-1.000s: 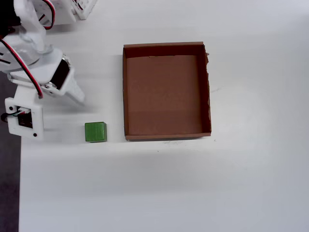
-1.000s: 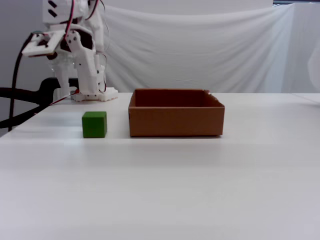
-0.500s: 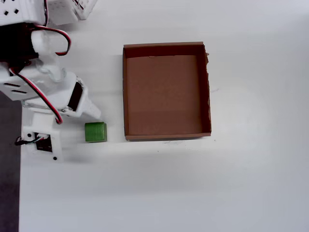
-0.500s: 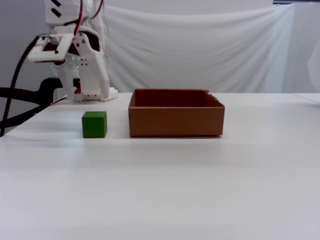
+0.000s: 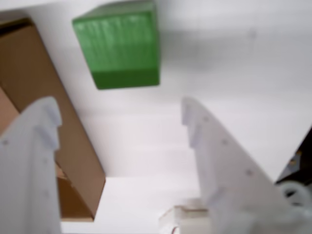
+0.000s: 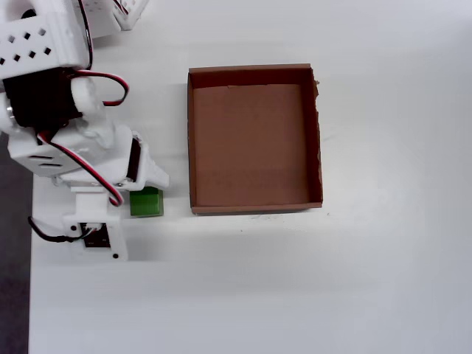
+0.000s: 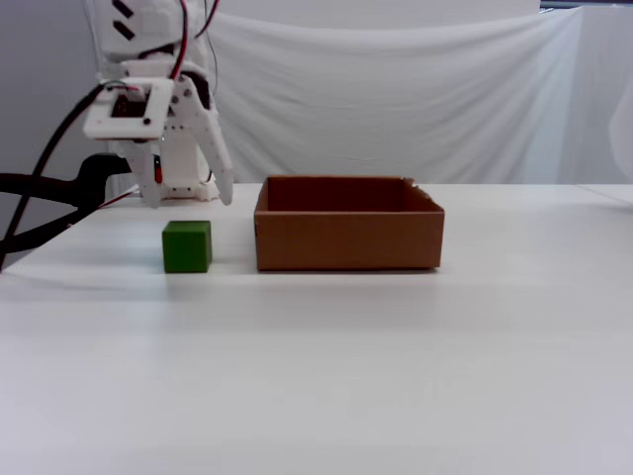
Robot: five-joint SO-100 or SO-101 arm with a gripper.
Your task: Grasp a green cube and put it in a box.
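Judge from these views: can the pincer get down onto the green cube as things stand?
Probably yes. The pincer hangs open just above the green cube, nothing lies between them, and the box stands apart to one side.

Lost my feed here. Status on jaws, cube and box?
Gripper open, above the cube, not touching. Cube on the table beside the box. Box empty. Nothing in the way.

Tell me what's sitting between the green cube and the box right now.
Nothing: in the fixed view only bare white table separates the green cube from the box; the gripper hangs above the cube.
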